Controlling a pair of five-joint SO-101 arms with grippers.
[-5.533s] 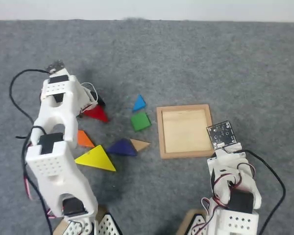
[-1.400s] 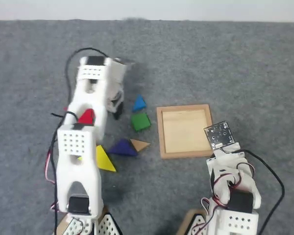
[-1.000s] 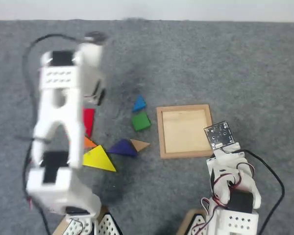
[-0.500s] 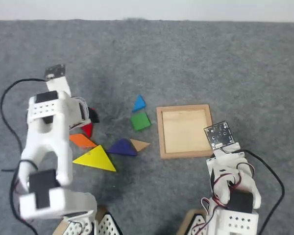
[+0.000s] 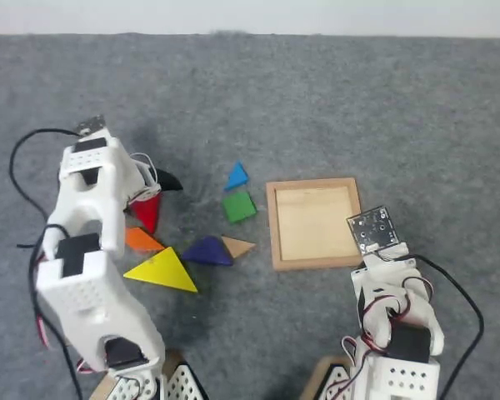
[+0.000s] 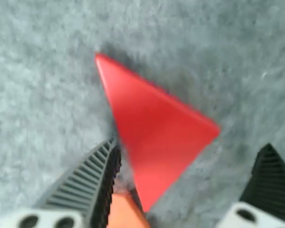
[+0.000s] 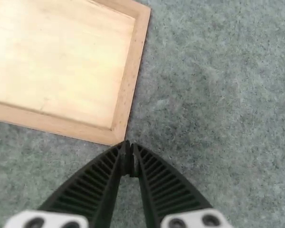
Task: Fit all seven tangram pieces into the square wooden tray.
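Note:
The red triangle (image 6: 154,130) lies flat on the grey carpet, and my left gripper (image 6: 190,149) stands open over it with one finger on each side. Seen from above, the red triangle (image 5: 147,212) sits at the left with the left gripper (image 5: 152,198) above it. An orange piece (image 5: 142,240), a yellow triangle (image 5: 162,271), a dark blue triangle (image 5: 207,250), a tan triangle (image 5: 237,246), a green square (image 5: 239,206) and a small blue triangle (image 5: 236,176) lie loose. The square wooden tray (image 5: 272,225) holds nothing. My right gripper (image 7: 129,148) is shut just off the tray's corner (image 7: 128,80).
The orange piece (image 6: 123,213) touches the red triangle's near tip. The right arm (image 5: 392,300) stands by the tray's near right corner. Open carpet stretches behind the tray and the pieces.
The left arm moved a little at the left and now hangs over the red triangle, which has shifted and turned. The right arm has stayed put.

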